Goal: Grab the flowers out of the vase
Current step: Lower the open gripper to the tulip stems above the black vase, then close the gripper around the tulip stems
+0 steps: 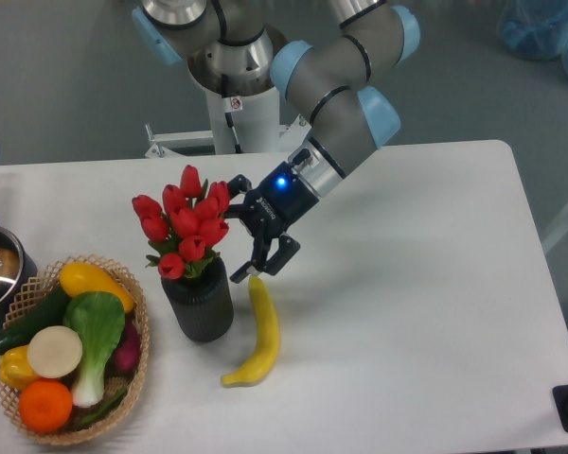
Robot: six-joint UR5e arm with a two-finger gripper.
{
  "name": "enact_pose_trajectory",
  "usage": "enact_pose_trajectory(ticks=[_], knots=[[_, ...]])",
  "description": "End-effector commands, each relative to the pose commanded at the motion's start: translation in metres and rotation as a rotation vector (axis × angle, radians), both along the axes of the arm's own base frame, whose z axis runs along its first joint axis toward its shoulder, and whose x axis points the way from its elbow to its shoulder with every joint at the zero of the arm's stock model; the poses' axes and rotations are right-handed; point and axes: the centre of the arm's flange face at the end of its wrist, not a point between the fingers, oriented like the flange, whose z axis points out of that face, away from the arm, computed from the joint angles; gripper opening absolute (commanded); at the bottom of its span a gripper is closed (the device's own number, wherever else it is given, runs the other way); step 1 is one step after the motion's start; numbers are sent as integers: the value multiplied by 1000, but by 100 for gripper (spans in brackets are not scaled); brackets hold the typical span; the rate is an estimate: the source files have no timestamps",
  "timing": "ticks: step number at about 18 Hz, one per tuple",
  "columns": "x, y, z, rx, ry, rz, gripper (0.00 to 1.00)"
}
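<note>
- Camera view shows me the approach step: the tool [243,241] sits at the right edge of the tulip bunch [185,223], fingers spread apart and holding nothing.
- I see the tulips standing upright in the dark ribbed vase [199,305], which rests on the white table [426,312] between the woven basket [140,359] of vegetables and the yellow banana [257,331].
- One finger looks to be touching or just beside the rightmost buds; the other points down over the banana's upper tip. I cannot tell whether there is real contact.
- Next, I judge the tool needs to drop lower toward the stems just above the rim, straddle them, then pinch and lift straight up so the vase stays put.
</note>
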Motion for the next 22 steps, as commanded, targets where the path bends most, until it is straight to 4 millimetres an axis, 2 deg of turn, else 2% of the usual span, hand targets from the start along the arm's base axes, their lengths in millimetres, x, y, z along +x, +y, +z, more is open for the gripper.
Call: enact_pose_trajectory(ticks=[14,22], knots=[[11,7,-2,-15,4,-25,100],[21,2,-7,-56,20,-35,100]])
